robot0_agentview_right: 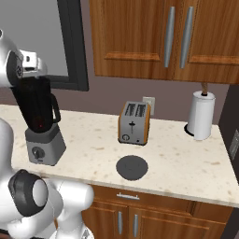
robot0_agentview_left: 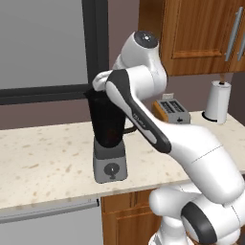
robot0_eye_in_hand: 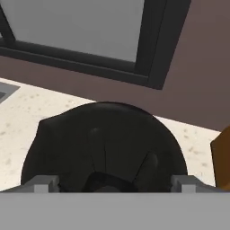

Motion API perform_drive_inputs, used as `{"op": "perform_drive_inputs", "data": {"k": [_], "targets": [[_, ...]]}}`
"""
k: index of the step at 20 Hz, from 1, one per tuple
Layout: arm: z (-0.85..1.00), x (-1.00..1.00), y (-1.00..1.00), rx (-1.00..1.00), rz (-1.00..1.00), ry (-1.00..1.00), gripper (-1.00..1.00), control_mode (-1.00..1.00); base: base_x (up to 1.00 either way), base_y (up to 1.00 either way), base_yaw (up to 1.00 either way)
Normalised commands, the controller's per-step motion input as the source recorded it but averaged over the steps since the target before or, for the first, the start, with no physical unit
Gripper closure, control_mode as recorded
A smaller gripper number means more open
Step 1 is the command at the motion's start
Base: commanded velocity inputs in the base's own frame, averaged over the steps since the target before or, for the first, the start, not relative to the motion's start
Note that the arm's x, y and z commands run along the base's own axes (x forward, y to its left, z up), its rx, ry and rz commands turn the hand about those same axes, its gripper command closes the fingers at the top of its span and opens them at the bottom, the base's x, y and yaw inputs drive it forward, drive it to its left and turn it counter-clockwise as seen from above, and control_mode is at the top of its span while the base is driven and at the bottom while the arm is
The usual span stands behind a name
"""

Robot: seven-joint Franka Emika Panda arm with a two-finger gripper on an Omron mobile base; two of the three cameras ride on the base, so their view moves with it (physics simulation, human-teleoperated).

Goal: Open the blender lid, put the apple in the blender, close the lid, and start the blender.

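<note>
Left of frame, smoky-black blender [robot0_agentview_right: 41, 122] on a boxy grey base; flat round lid [robot0_agentview_right: 132, 167] lies mid-counter; gripper [robot0_eye_in_hand: 110, 182] jaws spread wide.

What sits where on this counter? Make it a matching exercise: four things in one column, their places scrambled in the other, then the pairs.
Things:
1. blender lid
2. apple
3. toaster
4. paper towel roll

Places:
A. inside the jar of the blender, showing as a red spot through the dark wall
B. upright at the right end of the counter
C. flat on the counter, off the jar
D. by the back wall, in front of the wall outlet

Pairs: 1-C, 2-A, 3-D, 4-B
</note>
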Motion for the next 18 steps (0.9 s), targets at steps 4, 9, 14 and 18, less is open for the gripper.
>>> {"op": "perform_drive_inputs", "data": {"k": [4, 9, 14, 18], "targets": [[0.03, -0.25, -0.56, 0.01, 0.0, -0.1, -1.0, -1.0, 0.0, 0.0, 0.0], [-0.09, -0.25, -0.78, 0.02, 0.0, -0.03, -1.0, -1.0, 0.0, 0.0, 0.0], [-0.33, -0.26, -0.87, 0.02, -0.01, 0.0, -1.0, -1.0, 0.0, 0.0, 0.0], [-0.67, -0.22, -0.89, 0.06, -0.08, 0.02, -1.0, -1.0, 0.0, 0.0, 0.0]]}}
